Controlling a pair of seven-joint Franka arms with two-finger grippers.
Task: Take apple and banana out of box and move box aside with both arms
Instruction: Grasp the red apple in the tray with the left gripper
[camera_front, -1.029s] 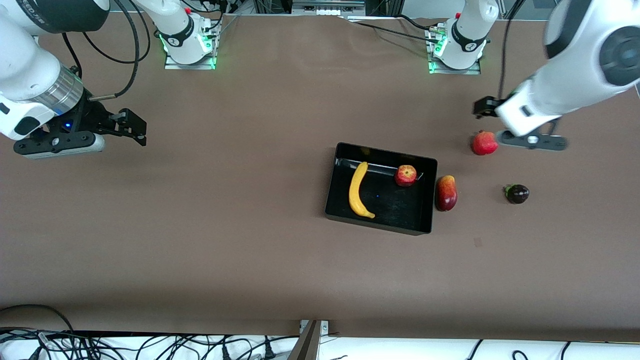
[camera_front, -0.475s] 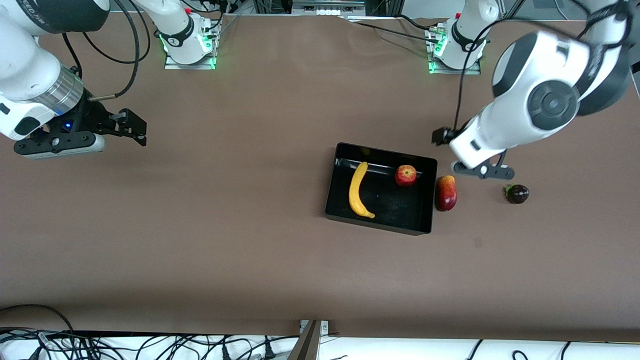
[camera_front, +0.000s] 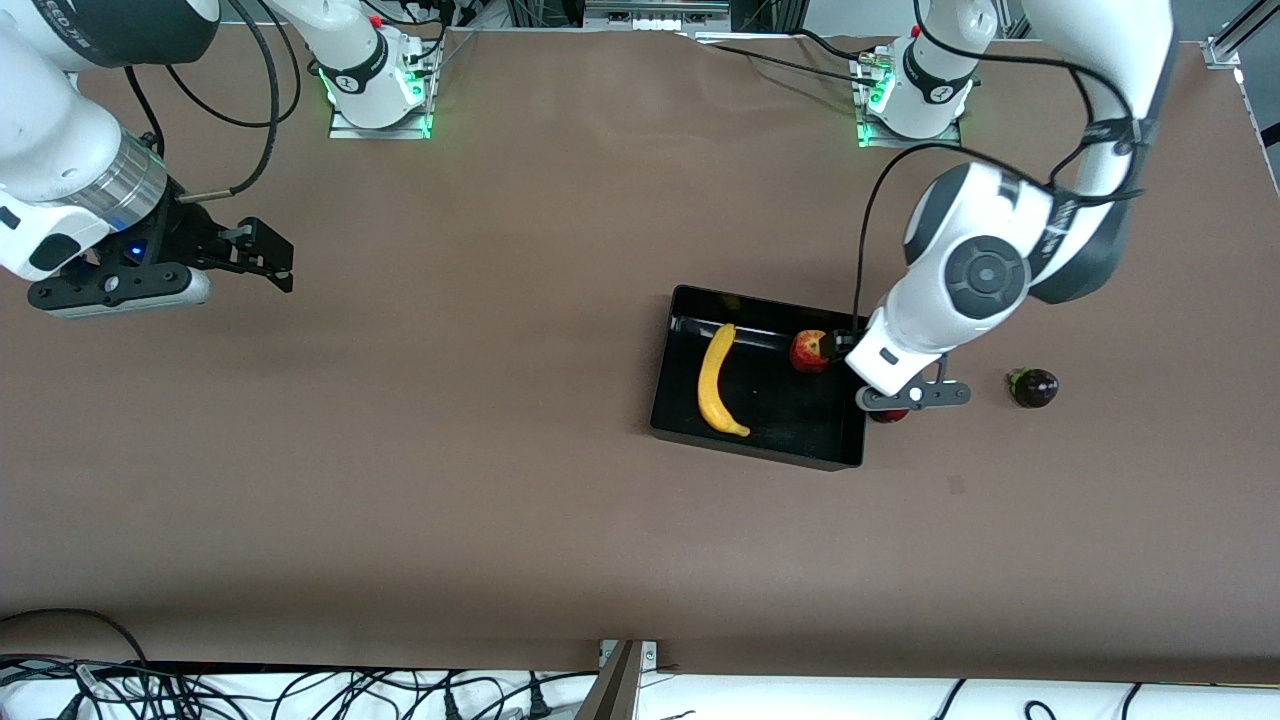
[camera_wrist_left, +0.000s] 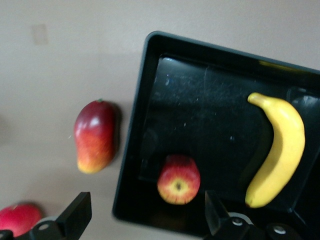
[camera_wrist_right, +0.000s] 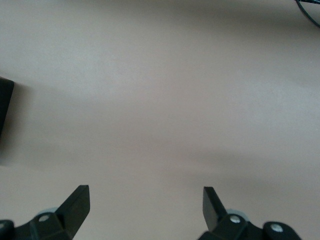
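The black box (camera_front: 790, 425) lies mid-table and holds the yellow banana (camera_front: 714, 381) and the red-and-yellow apple (camera_front: 808, 350). My left gripper (camera_front: 840, 350) is open and empty, up over the box's wall at the left arm's end, beside the apple. The left wrist view shows the box (camera_wrist_left: 200, 110), the banana (camera_wrist_left: 280, 150) and the apple (camera_wrist_left: 178, 179) between the spread fingers of the left gripper (camera_wrist_left: 145, 220). My right gripper (camera_front: 265, 255) is open and empty, and waits over bare table at the right arm's end; its wrist view (camera_wrist_right: 145, 205) shows only tabletop and a box corner (camera_wrist_right: 5, 105).
A red-yellow mango (camera_wrist_left: 94, 135) lies on the table right beside the box, mostly hidden under my left hand in the front view. A dark purple fruit (camera_front: 1034, 387) lies farther toward the left arm's end. A red round fruit (camera_wrist_left: 17, 220) shows in the left wrist view.
My left arm has swung from over the red round fruit toward the box and now hangs over the box's wall by the apple. The right arm has not moved.
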